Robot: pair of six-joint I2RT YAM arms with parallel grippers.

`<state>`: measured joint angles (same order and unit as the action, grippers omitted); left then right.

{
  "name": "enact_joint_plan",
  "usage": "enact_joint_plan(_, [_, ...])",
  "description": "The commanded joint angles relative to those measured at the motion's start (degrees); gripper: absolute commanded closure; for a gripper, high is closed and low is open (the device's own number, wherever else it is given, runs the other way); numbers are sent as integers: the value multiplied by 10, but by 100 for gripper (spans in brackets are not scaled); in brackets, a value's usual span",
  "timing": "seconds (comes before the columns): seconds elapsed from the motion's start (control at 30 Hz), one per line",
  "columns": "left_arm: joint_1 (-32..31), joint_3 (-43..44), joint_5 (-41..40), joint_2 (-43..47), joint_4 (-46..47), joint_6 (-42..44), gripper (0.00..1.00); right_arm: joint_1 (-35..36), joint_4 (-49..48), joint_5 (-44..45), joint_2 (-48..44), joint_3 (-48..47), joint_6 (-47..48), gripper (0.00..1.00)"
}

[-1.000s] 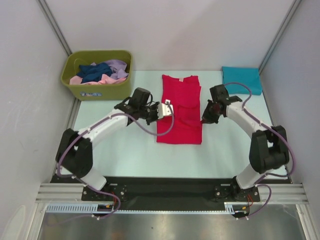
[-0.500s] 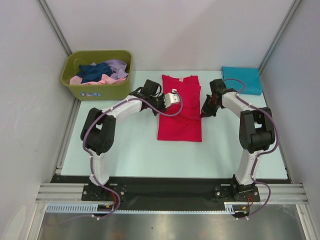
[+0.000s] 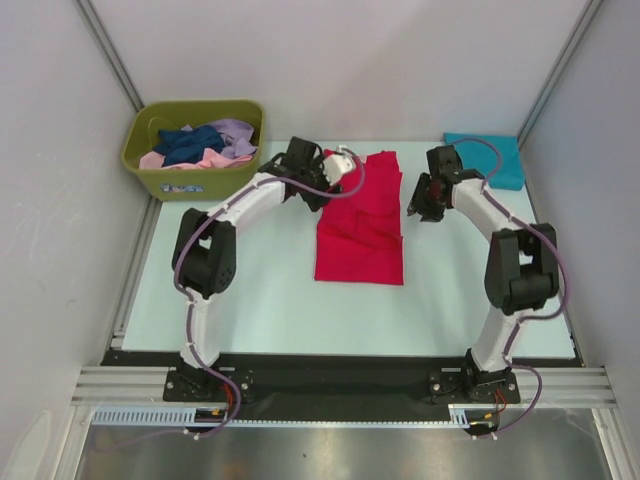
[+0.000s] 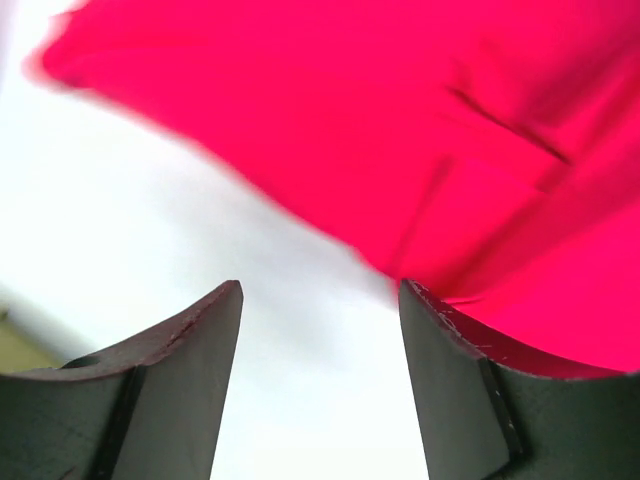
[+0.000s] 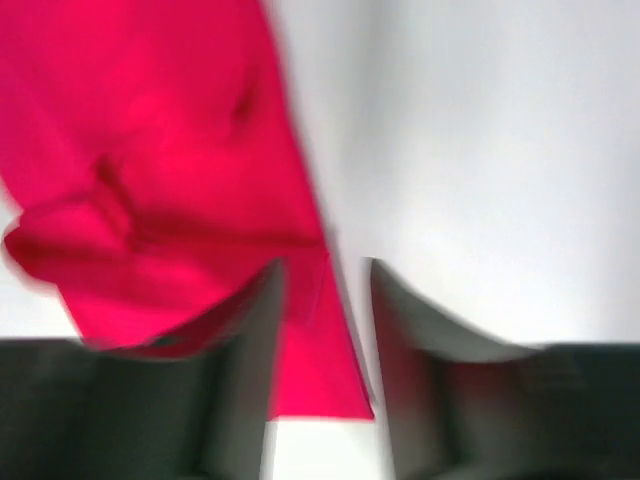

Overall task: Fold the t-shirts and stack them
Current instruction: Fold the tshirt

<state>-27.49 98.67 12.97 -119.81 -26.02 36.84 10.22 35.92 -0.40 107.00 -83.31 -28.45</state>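
A bright red t-shirt (image 3: 360,235) lies rumpled and partly folded mid-table. My left gripper (image 3: 335,175) is at its far left corner. In the left wrist view that gripper (image 4: 320,300) is open over bare table, with the red t-shirt (image 4: 420,120) just beyond its right finger. My right gripper (image 3: 412,208) is at the shirt's right edge. The blurred right wrist view shows this gripper (image 5: 325,270) with its jaws apart and a loose corner of the red t-shirt (image 5: 150,150) lying between them, unclamped. A folded teal t-shirt (image 3: 490,158) rests at the far right corner.
An olive-green bin (image 3: 190,175) stands at the far left and holds navy (image 3: 185,143), pink (image 3: 205,158) and lavender (image 3: 235,132) t-shirts in a heap. Grey walls close in on the left, back and right of the pale table (image 3: 260,300).
Both grippers travelled toward the far end of the red t-shirt and opened from shut, and the right one is now closing again. The shirt's middle is now more bunched.
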Motion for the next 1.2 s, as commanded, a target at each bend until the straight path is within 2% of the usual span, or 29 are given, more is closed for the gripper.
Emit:
enact_joint_plan(0.0, [48, 52, 10, 24, -31, -109, 31, 73, -22, 9, -109, 61, 51, 66])
enact_joint_plan(0.13, [82, -7, 54, 97, -47, -119, 27, 150, -62, -90, -129, 128, 21, 81])
enact_joint_plan(0.27, [87, -93, 78, 150, -57, -92, 24, 206, -101, -115, -85, 135, -18, 86])
enact_joint_plan(0.4, [89, -117, 86, 175, -74, -105, 21, 204, -124, -115, -10, 101, -28, 86])
enact_joint_plan(0.67, [91, -148, 102, 201, -79, -122, 20, 169, -64, -40, 114, -45, 16, 87])
enact_joint_plan(0.8, [91, -151, 112, 205, -87, -120, 21, 151, -45, 0, 156, -114, 32, 87])
enact_joint_plan(0.97, [70, -156, 143, 204, -97, -106, 27, 134, 3, 52, 216, -244, 43, 87])
enact_joint_plan(1.07, [33, -167, 163, 204, -121, -63, 29, 123, 40, 68, 212, -295, 51, 87])
enact_joint_plan(1.13, [1, -181, 166, 205, -130, -38, 30, 117, 48, 73, 171, -276, 56, 86])
enact_joint_plan(1.17, [-12, -202, 161, 207, -134, -8, 30, 115, 45, 73, 147, -225, 56, 85])
